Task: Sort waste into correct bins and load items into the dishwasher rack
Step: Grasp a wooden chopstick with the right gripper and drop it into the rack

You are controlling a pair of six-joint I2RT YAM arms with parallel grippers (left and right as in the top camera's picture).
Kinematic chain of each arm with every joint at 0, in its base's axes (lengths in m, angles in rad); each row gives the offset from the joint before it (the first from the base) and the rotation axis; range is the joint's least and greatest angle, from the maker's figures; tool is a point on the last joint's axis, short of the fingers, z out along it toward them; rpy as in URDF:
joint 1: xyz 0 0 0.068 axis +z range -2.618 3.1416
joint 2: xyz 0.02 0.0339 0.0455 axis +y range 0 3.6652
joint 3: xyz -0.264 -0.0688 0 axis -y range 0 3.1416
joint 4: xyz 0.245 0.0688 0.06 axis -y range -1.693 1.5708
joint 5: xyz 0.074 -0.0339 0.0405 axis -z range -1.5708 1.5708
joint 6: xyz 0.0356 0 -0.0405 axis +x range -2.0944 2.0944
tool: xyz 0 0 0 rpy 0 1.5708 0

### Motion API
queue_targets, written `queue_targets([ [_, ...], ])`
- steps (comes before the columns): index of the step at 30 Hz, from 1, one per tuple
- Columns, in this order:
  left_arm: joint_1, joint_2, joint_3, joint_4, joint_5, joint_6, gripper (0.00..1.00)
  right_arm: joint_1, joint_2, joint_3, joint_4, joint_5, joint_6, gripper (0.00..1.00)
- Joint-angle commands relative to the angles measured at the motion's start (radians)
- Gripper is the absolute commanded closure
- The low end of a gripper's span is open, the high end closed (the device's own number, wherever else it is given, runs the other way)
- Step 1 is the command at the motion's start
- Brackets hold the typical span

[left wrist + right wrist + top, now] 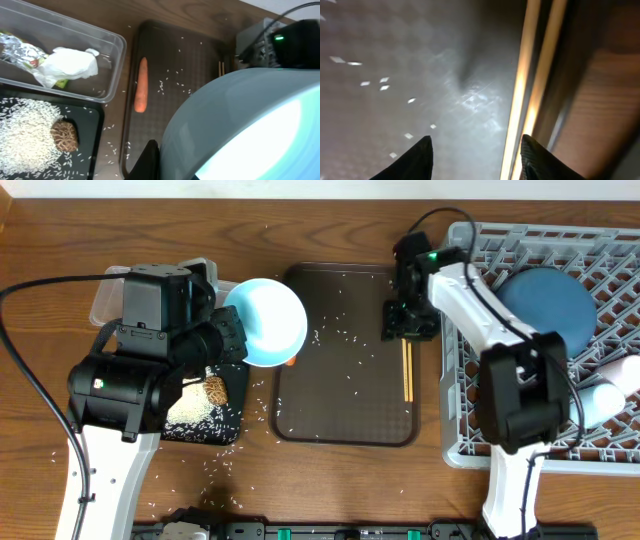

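Sorting looks well past halfway. At 10 o'clock on the table the clear tub (112, 55) holds the crumpled tissue (67, 65) and the snack wrapper (20, 50). At 8 o'clock the black tray (235, 395) carries a heap of rice (22, 135) and the brown food lump (64, 136). Over at 3 o'clock, the dishwasher rack (470, 430) already has the dark blue plate (545, 302) in it, and something pale and cup-like (602, 398) lies at its right edge, though I can't make out which cup.

Left to do: the carrot (141, 85) lies on the brown serving tray (345, 420), loose grains speckle tray and tabletop, and two items are not racked yet. The left gripper (235, 338) is clamped on the rim of the light blue bowl (268, 320), held above the serving tray's 9 o'clock edge. The right gripper (476, 137) is down over the chopsticks (407, 372) at the tray's 3 o'clock edge, its fingers (415, 160) apart and straddling the pair, not gripping yet.
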Motion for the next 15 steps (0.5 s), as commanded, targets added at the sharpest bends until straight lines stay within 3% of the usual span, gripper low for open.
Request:
queue_targets([
  [1, -0.001, 0.0, 0.018, 0.001, 0.022, 0.026, 0.94, 0.013, 0.037, 0.001, 0.002, 0.017, 0.019, 0.5],
  [10, -0.002, 0.003, 0.017, 0.002, 0.022, 0.026, 0.94, 0.022, 0.06, 0.0, 0.003, 0.121, 0.037, 0.5],
  [15, -0.001, 0.003, 0.017, 0.002, 0.019, 0.026, 0.94, 0.033, 0.072, 0.0, 0.02, 0.084, 0.032, 0.65],
])
